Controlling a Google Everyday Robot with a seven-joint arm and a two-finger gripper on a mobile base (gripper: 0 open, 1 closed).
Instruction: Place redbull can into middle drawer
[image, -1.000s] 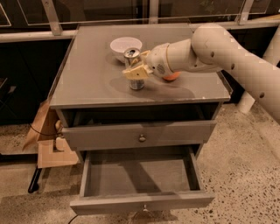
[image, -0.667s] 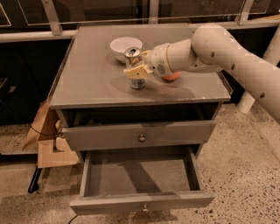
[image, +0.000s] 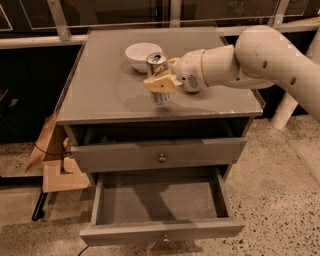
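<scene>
The redbull can (image: 158, 76), slim with a shiny metal top, is held upright a little above the grey cabinet top (image: 100, 90). My gripper (image: 162, 81) reaches in from the right and is shut on the can's middle. The middle drawer (image: 160, 202) is pulled wide open below, and its inside shows nothing in it. Its front panel with a small knob (image: 164, 238) faces me. The grey knobbed drawer above it (image: 160, 155) is pushed in.
A white bowl (image: 142, 54) stands on the cabinet top just behind the can. My white arm (image: 260, 57) spans the right side above the top. Cardboard pieces (image: 55, 165) lie on the floor left of the cabinet. A white post (image: 285, 107) stands at right.
The can has been lifted and carried forward, away from the bowl, in my gripper. The orange fruit seen behind the gripper earlier is now hidden.
</scene>
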